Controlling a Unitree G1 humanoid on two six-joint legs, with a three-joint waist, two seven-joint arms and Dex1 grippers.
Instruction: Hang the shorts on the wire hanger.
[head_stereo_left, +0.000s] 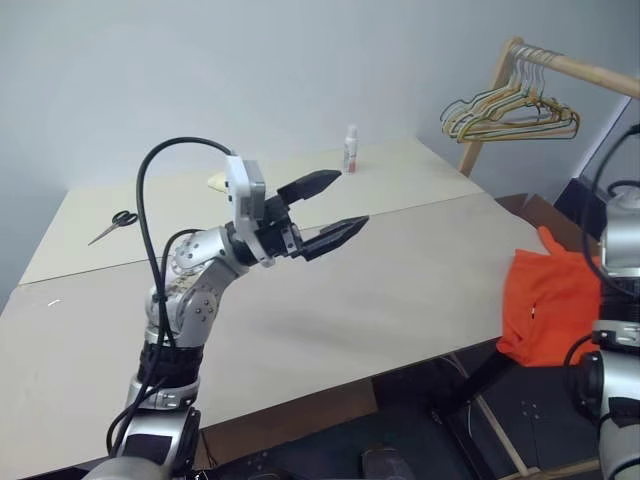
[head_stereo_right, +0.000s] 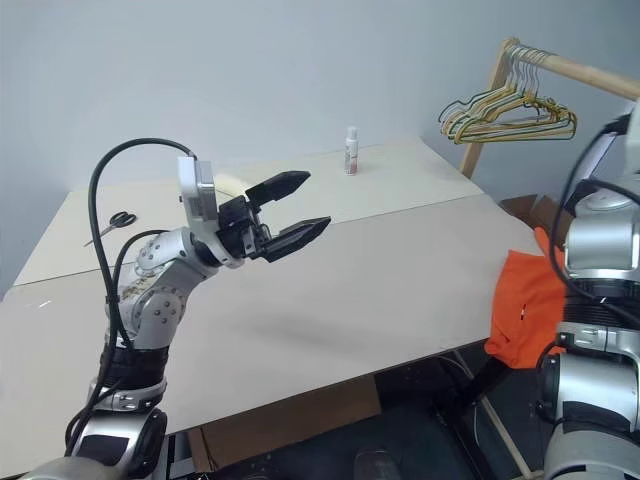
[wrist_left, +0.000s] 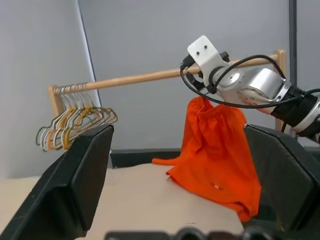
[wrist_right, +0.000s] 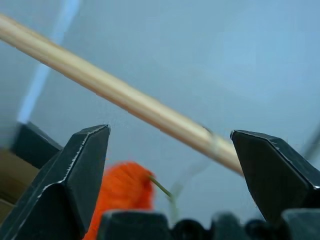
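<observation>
The orange shorts (head_stereo_left: 548, 305) hang on a wire hanger beside the pale table's right edge, from a wooden rail (wrist_left: 140, 77) also bearing a bunch of hangers (head_stereo_left: 510, 115). The left hand (head_stereo_left: 325, 212) hovers above the table's middle, fingers spread and empty. The right hand (wrist_right: 170, 175) is spread wide below the rail, gripping nothing, with a thin wire (wrist_right: 161, 187) beside the shorts.

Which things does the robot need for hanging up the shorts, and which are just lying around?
For the job: the shorts, the wire hanger, left gripper, right gripper.

Just lying about: scissors, small bottle, bunched hangers, table.
</observation>
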